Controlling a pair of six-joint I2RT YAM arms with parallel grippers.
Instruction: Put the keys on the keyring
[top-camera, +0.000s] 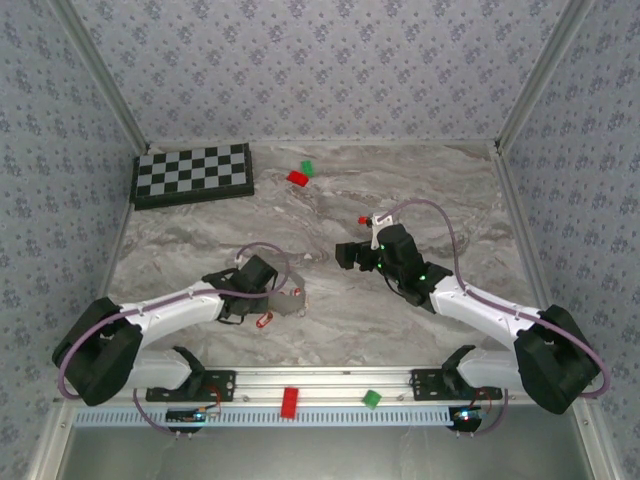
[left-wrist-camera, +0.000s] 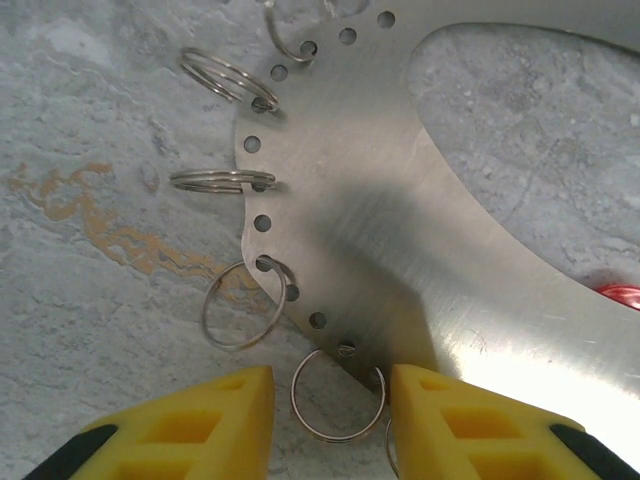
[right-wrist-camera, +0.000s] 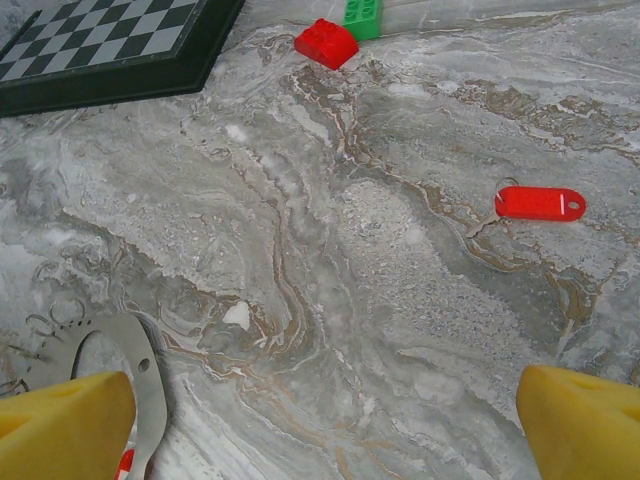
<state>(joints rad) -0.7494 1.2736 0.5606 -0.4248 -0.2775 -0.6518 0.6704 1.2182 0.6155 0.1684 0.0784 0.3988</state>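
Observation:
The keyring (left-wrist-camera: 400, 200) is a flat dull grey band with a row of holes and several thin wire rings hooked through them. My left gripper (left-wrist-camera: 330, 420) is open, its yellow fingers either side of one wire ring (left-wrist-camera: 337, 432); the left finger stands clear of it. From above, the left gripper (top-camera: 272, 303) sits over the keyring (top-camera: 293, 300), with a red key (top-camera: 264, 320) beside it. A second red key (right-wrist-camera: 540, 203) lies on the marble ahead and right of my right gripper (right-wrist-camera: 325, 430), which is wide open over bare table. That key (top-camera: 365, 219) lies just beyond the right gripper (top-camera: 350, 255).
A checkerboard (top-camera: 193, 172) lies at the back left, with a red block (top-camera: 297, 178) and a green block (top-camera: 307, 167) next to it. Another red block (top-camera: 290, 401) and green block (top-camera: 371, 399) rest on the front rail. Walls close in the table's sides.

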